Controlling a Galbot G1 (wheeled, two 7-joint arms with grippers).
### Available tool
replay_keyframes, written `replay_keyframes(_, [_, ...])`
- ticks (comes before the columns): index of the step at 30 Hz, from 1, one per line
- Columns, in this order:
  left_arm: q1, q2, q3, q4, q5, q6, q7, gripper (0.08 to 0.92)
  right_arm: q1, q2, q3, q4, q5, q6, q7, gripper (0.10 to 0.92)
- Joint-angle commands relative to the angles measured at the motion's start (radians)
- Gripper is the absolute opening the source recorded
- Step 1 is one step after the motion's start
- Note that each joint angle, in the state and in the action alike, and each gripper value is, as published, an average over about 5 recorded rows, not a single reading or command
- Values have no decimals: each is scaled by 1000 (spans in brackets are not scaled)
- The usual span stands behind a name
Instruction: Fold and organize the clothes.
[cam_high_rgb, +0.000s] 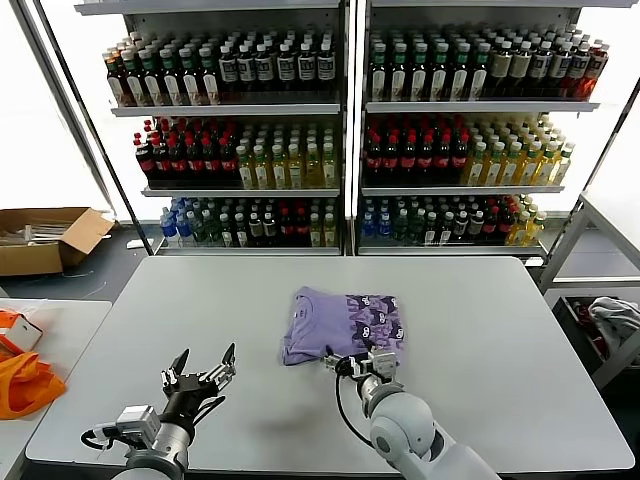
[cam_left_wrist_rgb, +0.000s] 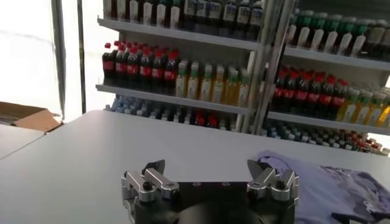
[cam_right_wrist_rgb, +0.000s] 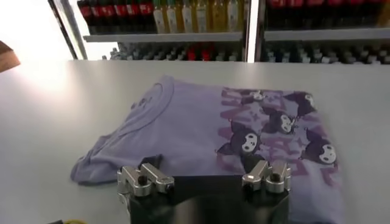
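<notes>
A lavender T-shirt (cam_high_rgb: 340, 322) lies folded on the grey table (cam_high_rgb: 480, 330), its plain side to the left and a dark cartoon print to the right. It also shows in the right wrist view (cam_right_wrist_rgb: 201, 125) and at the edge of the left wrist view (cam_left_wrist_rgb: 329, 185). My right gripper (cam_high_rgb: 362, 362) is open at the shirt's near edge, just over the fabric, and shows as open in its own view (cam_right_wrist_rgb: 204, 165). My left gripper (cam_high_rgb: 205, 362) is open and empty above bare table, well left of the shirt, and shows open in its own view (cam_left_wrist_rgb: 208, 165).
Shelves of bottles (cam_high_rgb: 340, 130) stand behind the table. An orange bag (cam_high_rgb: 25, 380) lies on a side table at the left. A cardboard box (cam_high_rgb: 45, 238) sits on the floor at the far left. A metal frame (cam_high_rgb: 600, 270) stands at the right.
</notes>
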Motion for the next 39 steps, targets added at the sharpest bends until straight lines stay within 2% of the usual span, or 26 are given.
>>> replay_keyframes(1, [4, 1, -4, -9, -2, 1, 0, 822, 119, 16, 15, -23, -167, 4, -73, 823])
replay_keyframes(13, [11, -4, -13, -14, -7, 2, -1, 823, 252, 168, -26, -309, -193, 3, -82, 823])
replay_keyframes(23, [10, -3, -15, -8, -15, 2, 9, 823, 238, 192, -3, -398, -169, 3, -61, 823])
replay_keyframes(33, [13, 8, -18, -1, -20, 7, 9, 823, 222, 195, 13, -399, -147, 4, -63, 823])
replay_keyframes(39, [17, 4, -15, -1, -15, 6, 12, 822, 203, 186, 43, -304, -159, 14, -66, 823])
